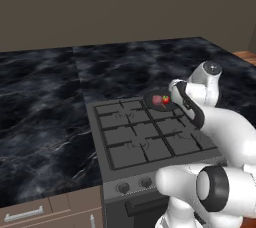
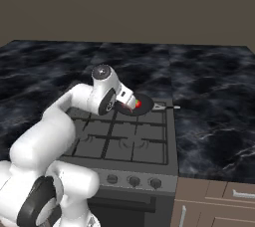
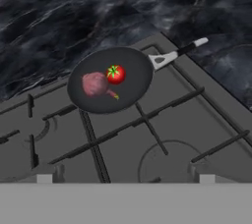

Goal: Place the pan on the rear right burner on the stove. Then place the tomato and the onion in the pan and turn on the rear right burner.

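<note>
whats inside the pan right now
In the pan: the tomato and the onion, side by side. The grate beneath the pan is covered.

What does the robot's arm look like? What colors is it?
The arm is fat, round and glossy white, with dark rings at its joints. A grey cap tops one joint. The gripper shows two small grey tips. No cables or markings show.

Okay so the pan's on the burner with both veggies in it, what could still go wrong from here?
The burner is not lit yet, and the knobs sit in a tight row on the stove, so the open gripper might turn the wrong one. The pan handle juts toward the counter; a brush while the arm withdraws could shift the pan and roll the tomato and onion.
</note>
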Tool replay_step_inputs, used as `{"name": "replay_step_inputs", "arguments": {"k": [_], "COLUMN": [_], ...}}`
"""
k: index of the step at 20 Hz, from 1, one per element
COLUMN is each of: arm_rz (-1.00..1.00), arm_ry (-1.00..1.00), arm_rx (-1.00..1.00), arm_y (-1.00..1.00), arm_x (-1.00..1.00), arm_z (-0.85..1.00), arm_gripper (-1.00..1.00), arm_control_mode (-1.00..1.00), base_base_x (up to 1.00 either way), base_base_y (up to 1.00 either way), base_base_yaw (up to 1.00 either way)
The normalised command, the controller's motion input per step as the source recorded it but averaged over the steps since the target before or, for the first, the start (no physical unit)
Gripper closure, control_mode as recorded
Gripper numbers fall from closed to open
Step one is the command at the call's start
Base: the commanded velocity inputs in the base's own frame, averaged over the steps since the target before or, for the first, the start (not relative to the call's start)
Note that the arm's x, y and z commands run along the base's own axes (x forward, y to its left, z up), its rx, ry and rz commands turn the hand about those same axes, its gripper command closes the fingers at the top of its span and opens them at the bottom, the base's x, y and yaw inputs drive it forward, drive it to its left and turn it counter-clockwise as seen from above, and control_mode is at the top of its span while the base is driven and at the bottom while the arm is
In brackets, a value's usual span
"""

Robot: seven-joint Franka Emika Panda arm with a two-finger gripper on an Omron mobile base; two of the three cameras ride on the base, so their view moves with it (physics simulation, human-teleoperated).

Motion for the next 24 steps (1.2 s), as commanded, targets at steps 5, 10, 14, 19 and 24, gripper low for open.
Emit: {"name": "replay_step_inputs", "arguments": {"k": [5,10,14,19,24], "arm_rz": [0.15,0.10,0.05,0.08,0.11], "arm_ry": [-0.04,0.00,-0.07,-0.16,-0.26], "arm_rx": [0.08,0.09,0.05,0.00,0.00], "arm_y": [-0.44,-0.33,-0.20,-0.20,-0.18], "arm_x": [-0.58,-0.55,-0.67,-0.50,-0.41], "arm_z": [0.30,0.10,0.00,0.00,0.00], "arm_gripper": [-1.00,-1.00,-1.00,-1.00,-1.00], "arm_control_mode": [-1.00,-1.00,-1.00,-1.00,-1.00], "base_base_x": [0.00,0.00,0.00,0.00,0.00], "base_base_y": [0.00,0.00,0.00,0.00,0.00], "base_base_yaw": [0.00,0.00,0.00,0.00,0.00]}}
